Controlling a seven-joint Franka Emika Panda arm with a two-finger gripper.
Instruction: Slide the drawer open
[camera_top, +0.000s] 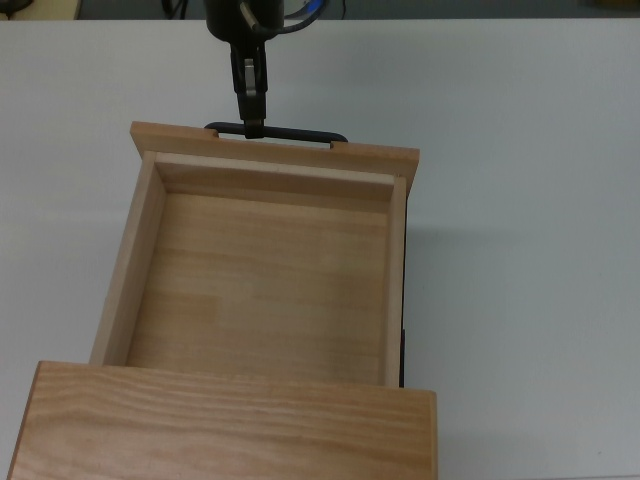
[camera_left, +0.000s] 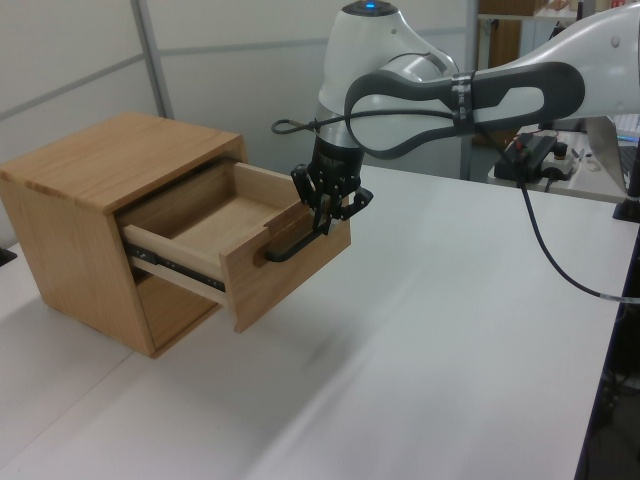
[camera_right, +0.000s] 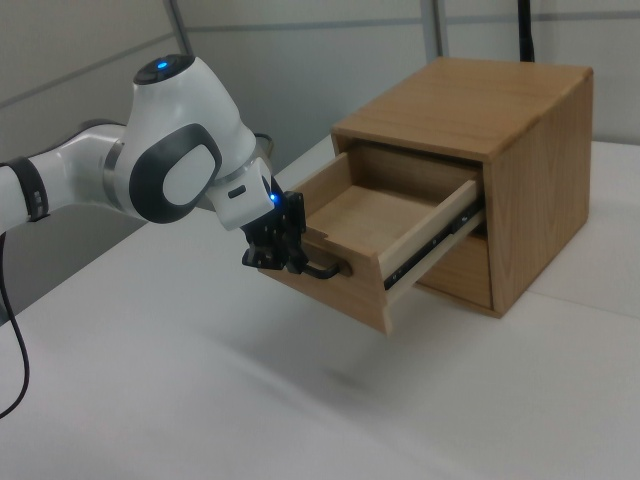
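The claw (camera_top: 251, 125) is closed around the thin black handle (camera_top: 300, 134) of the drawer (camera_top: 266, 270). The drawer is pulled far out of the wooden cabinet (camera_left: 85, 200) and reaches from the cabinet right up to the claw. Its pale inside is bare. The cabinet is set on the white surface (camera_left: 420, 350), behind the drawer from the claw

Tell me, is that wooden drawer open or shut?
Open: the drawer juts well out of the cabinet, its empty interior exposed.
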